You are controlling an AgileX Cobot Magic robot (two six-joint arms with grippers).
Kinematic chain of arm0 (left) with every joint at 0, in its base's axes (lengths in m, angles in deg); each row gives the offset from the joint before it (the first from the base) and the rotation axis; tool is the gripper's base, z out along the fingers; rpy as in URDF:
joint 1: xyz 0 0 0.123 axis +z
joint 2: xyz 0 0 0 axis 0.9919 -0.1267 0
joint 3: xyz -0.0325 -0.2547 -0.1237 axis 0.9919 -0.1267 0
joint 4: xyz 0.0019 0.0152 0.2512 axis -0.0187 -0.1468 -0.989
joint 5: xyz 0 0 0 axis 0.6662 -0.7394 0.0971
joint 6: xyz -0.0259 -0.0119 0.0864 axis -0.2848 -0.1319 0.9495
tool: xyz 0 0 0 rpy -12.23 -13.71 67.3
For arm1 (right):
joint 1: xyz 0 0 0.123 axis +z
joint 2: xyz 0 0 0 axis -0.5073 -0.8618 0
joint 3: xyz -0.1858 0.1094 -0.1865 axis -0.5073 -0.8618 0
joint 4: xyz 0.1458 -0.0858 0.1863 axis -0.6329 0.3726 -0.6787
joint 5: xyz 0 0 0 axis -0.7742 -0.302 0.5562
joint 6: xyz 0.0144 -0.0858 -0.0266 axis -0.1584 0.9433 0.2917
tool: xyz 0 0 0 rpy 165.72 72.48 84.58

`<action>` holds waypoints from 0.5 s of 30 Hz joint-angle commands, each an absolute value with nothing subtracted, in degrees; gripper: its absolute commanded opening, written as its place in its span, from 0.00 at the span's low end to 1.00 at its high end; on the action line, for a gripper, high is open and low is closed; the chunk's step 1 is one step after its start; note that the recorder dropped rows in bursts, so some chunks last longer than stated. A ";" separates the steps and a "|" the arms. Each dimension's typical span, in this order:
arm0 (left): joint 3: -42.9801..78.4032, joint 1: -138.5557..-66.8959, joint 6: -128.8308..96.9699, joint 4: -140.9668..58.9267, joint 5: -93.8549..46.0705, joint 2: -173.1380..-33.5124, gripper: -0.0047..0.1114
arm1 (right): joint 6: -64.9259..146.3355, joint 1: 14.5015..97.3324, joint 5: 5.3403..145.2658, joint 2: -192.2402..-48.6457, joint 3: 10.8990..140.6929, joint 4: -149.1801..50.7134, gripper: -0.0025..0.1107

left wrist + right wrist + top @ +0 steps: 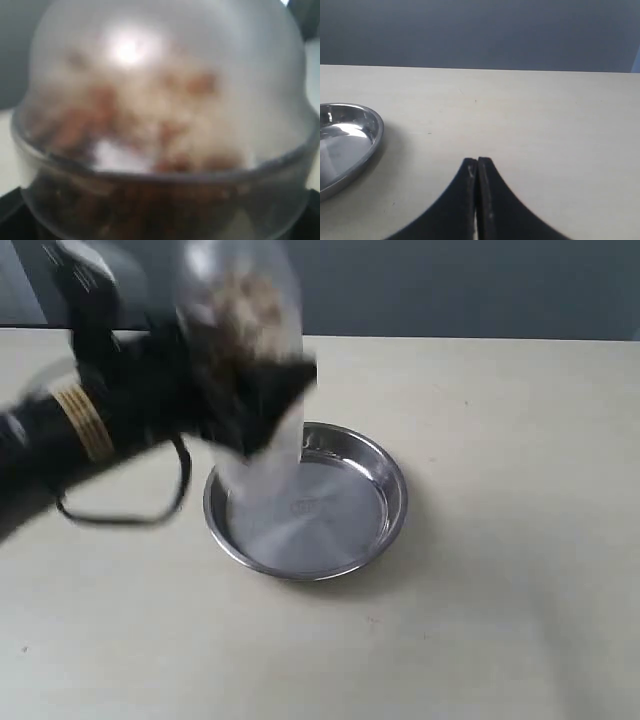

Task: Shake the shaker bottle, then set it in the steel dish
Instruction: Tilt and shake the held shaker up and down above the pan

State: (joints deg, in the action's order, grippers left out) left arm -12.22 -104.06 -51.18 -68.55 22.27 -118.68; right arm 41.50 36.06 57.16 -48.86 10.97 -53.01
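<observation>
I see the matte beige table (520, 540) bearing the round, mirror-bright steel dish (398, 502) with its rolled rim. Above the dish's left side, the frosted, domed shaker bottle (240, 310) of brown granules is blurred, clamped in my left gripper (250, 405). My right gripper (477, 170) is pinched together, empty.

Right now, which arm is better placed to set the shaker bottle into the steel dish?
Left. The left end effector holds the shaker bottle just above the steel dish; the right end effector is shut and empty.
</observation>
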 commanded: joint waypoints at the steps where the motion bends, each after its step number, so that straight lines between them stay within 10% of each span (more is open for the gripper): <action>1: -14.40 -104.58 -52.90 -70.76 32.89 -115.93 0.04 | 41.50 36.26 57.86 -48.65 10.90 -52.95 0.02; 8: -12.37 -104.58 -46.81 -62.69 10.79 -107.48 0.04 | 41.50 36.26 57.86 -48.65 10.90 -52.95 0.02; 15: -9.89 -104.58 -55.58 -72.67 27.07 -103.84 0.04 | 41.50 36.26 57.86 -48.65 10.90 -52.95 0.02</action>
State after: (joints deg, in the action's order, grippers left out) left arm -14.95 -104.25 -51.80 -71.24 17.20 -110.14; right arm 41.50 36.06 57.16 -48.86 10.97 -53.01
